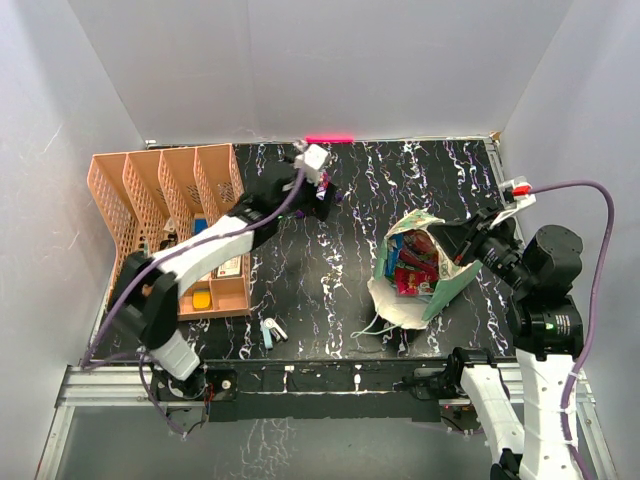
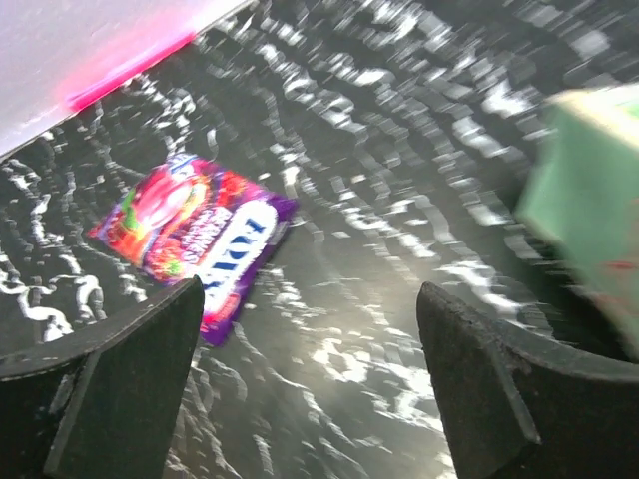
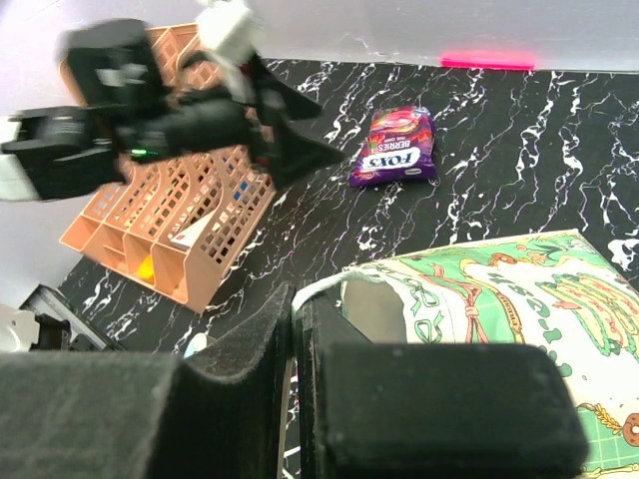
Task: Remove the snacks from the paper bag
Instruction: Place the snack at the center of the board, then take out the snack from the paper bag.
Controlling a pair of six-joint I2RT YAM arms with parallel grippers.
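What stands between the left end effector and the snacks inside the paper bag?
Nothing visible: only black tabletop lies between the left end effector and the paper bag, whose mouth gapes open over the snacks.

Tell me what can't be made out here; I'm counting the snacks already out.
- Snacks in the paper bag: top view, its walls hide all but a few.
- Purple packet: top view, the left tool largely covers it.
- Paper bag, left wrist view: blurred, cut by the right edge.
- Bag interior, right wrist view: the right tool mostly blocks it.
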